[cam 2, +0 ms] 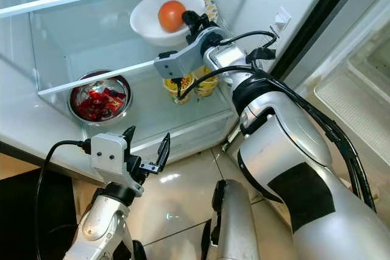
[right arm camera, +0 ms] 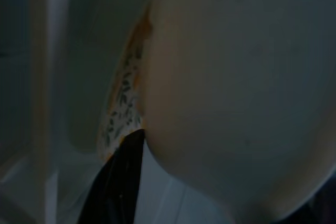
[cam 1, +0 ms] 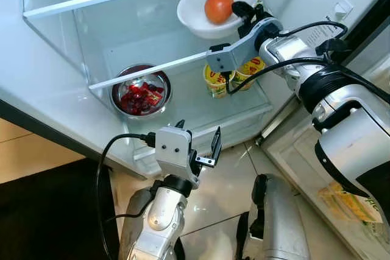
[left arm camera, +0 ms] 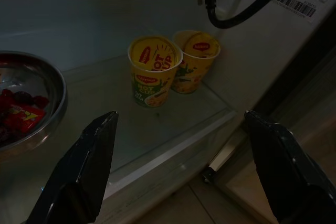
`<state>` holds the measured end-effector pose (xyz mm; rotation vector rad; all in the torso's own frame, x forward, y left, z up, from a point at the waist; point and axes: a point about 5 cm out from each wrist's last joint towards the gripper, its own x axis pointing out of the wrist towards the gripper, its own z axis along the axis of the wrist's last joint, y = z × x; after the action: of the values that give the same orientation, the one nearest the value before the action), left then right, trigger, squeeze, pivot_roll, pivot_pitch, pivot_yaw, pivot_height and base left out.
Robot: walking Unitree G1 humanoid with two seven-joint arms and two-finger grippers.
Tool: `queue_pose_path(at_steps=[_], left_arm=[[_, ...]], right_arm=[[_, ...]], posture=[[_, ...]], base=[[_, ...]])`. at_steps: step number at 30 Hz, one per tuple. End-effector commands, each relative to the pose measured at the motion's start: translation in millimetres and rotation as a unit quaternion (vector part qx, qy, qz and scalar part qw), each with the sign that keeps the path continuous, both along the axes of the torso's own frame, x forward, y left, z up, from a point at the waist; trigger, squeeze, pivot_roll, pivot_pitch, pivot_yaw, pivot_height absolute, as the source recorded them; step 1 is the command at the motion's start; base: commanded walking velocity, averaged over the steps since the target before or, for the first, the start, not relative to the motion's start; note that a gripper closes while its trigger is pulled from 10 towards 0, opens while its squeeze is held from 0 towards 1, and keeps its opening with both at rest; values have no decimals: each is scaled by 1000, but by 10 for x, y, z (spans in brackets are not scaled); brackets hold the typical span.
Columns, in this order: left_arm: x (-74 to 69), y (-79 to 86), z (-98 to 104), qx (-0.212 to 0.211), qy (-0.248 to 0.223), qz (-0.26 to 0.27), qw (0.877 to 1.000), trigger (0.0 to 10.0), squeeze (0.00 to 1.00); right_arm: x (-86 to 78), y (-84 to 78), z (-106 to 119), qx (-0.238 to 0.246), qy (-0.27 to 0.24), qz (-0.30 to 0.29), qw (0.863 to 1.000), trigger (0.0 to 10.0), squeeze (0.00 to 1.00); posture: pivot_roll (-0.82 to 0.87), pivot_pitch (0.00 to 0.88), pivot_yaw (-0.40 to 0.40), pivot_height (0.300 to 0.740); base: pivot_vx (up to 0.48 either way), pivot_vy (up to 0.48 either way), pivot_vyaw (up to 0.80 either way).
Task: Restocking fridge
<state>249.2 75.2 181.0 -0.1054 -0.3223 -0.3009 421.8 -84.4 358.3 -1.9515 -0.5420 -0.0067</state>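
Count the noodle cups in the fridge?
2. Both yellow noodle cups stand side by side on the lower shelf, toward its right end: one nearer the front, one just behind it to the right. The right arm crosses in front of them, so more could be hidden.

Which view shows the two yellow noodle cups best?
The left wrist view: both noodle cups stand unobstructed, lids and labels visible, though dim. In both eye views the right arm and a shelf edge hide part of them. The right wrist view doesn't help.

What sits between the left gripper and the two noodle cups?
Nothing but bare glass shelf in the left wrist view: the open left gripper faces the noodle cups unobstructed; the steel bowl lies aside.
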Motion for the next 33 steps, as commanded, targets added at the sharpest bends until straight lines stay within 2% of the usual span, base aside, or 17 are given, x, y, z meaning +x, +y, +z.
queue_pose_path(at_steps=[1, 9, 14, 15, 21, 25, 28, 29, 30, 31, 32, 33], left_arm=[[-54, -91, -12, -27, 8, -7, 1000, 10000, 0], [-49, -96, -16, -29, 8, -8, 1000, 10000, 0], [-44, -99, -11, -30, 7, -9, 999, 10000, 0], [-40, -96, -12, -30, 6, -9, 999, 10000, 0], [-37, -100, -15, -30, 7, -10, 999, 10000, 0], [-24, -108, -14, -30, 6, -11, 999, 10000, 0], [-6, -98, -16, -29, 4, -11, 999, 10000, 0], [-6, -98, -16, -29, 4, -11, 999, 10000, 0], [2, -87, -26, -27, 4, -11, 1000, 10000, 0], [5, -82, -32, -26, 4, -11, 1000, 10000, 0], [5, -82, -32, -26, 4, -11, 1000, 10000, 0], [9, -72, -42, -25, 4, -11, 1000, 10000, 0]], right_arm=[[-1, -18, 38, 13, -7, -4, 1000, 10000, 0], [23, -113, -2, 40, 24, -26, 999, 10000, 0], [48, -191, -145, 19, 92, -49, 994, 10000, 0], [44, -218, -120, 24, 104, -47, 993, 10000, 0], [30, -241, -10, 40, 97, -40, 994, 10000, 0], [9, -281, 99, 78, 105, -25, 991, 10000, 0], [-16, -286, 127, 161, 167, 14, 972, 10000, 0], [-16, -286, 127, 161, 167, 14, 972, 10000, 0], [-33, -290, 125, 208, 211, 42, 954, 10000, 0], [-40, -295, 121, 223, 227, 52, 946, 10000, 0], [-40, -295, 121, 223, 227, 52, 946, 10000, 0], [-46, -314, 111, 239, 244, 62, 938, 10000, 0]], posture=[[86, 436, -2, 480], [78, 432, 0, 480], [75, 433, 4, 480], [73, 431, 5, 480], [70, 427, 6, 480], [71, 419, 10, 480], [66, 406, 13, 480], [66, 406, 13, 480], [62, 394, 15, 480], [62, 394, 15, 480], [62, 394, 15, 480], [60, 385, 16, 480]], base=[[0, 0, 0], [0, 0, 0], [0, 0, 0], [0, 0, 0], [0, 0, 0], [0, 0, 0], [0, 0, 0], [0, 0, 0], [0, 0, 0], [0, 0, 0], [0, 0, 0], [0, 0, 0]])
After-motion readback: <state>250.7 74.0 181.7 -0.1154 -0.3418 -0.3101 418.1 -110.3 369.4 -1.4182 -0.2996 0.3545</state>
